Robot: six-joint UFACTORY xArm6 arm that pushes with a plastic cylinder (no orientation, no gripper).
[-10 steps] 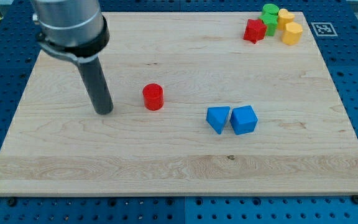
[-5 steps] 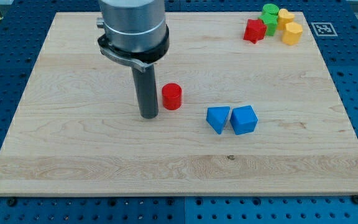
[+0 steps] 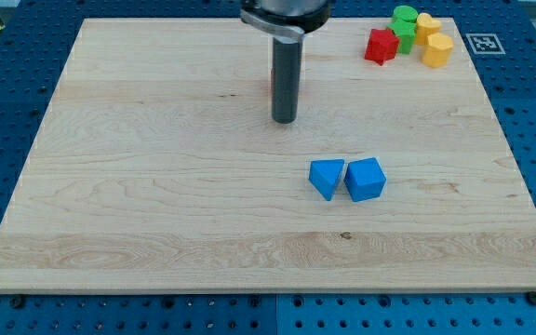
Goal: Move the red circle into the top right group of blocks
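Note:
My rod stands at the upper middle of the wooden board, with my tip (image 3: 285, 120) on the surface. The red circle (image 3: 273, 84) is almost wholly hidden behind the rod; only a thin red sliver shows at the rod's left edge, just above the tip. The top right group holds a red block (image 3: 380, 46), two green blocks (image 3: 403, 23) and two yellow blocks (image 3: 428, 24) (image 3: 437, 49). The tip is well to the left of that group and slightly below it.
Two blue blocks (image 3: 327, 177) (image 3: 365, 179) lie side by side, touching, below and right of the tip. The board (image 3: 156, 214) sits on a blue perforated table. A fiducial tag (image 3: 485, 43) is at the board's top right corner.
The rod has swept right and up across the board. The red circle has been pushed up and right with it and is now mostly hidden behind the rod.

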